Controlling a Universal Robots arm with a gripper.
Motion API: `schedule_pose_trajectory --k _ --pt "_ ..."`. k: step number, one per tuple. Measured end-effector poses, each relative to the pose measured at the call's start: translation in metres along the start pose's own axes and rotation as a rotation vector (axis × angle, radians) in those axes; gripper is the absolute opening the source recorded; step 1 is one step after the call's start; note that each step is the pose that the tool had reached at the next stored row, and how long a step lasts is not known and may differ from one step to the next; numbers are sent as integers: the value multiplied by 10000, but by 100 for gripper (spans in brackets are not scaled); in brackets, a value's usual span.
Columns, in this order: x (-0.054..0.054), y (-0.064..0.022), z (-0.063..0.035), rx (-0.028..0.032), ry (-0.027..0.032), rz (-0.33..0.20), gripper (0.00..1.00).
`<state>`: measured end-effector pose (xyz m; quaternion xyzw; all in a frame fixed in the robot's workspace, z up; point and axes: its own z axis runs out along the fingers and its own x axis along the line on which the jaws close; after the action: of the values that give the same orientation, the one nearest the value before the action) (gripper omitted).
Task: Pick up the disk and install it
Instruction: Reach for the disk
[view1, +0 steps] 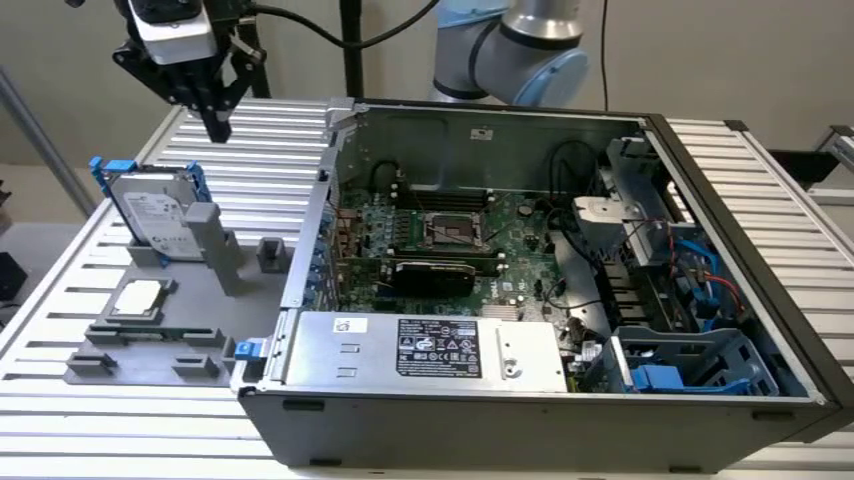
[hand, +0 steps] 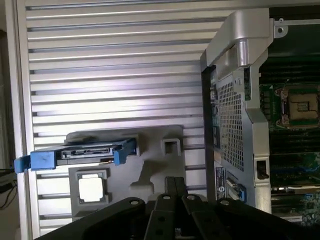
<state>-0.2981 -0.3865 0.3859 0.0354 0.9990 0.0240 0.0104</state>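
The disk (view1: 151, 212), a silver-grey drive with a white label in a blue carrier frame, leans on edge in a grey holder (view1: 200, 290) at the exterior view's left. My gripper (view1: 218, 128) hangs in the air above and behind it, well clear, fingers shut with nothing in them. From the wrist view I look down on the disk's top edge (hand: 82, 151), with the dark fingers (hand: 175, 186) closed together nearer the camera.
The open computer case (view1: 320, 200) lies on the slatted table (view1: 80, 400), its motherboard (view1: 441, 230) exposed. Blue drive bays (view1: 681, 365) sit at its corner nearest the exterior view's right. A square processor chip (view1: 139, 298) rests in the grey holder.
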Motion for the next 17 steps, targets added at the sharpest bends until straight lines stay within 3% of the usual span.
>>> schedule_pose_trajectory --k 17 --pt "783 17 143 -1 -4 0 0"
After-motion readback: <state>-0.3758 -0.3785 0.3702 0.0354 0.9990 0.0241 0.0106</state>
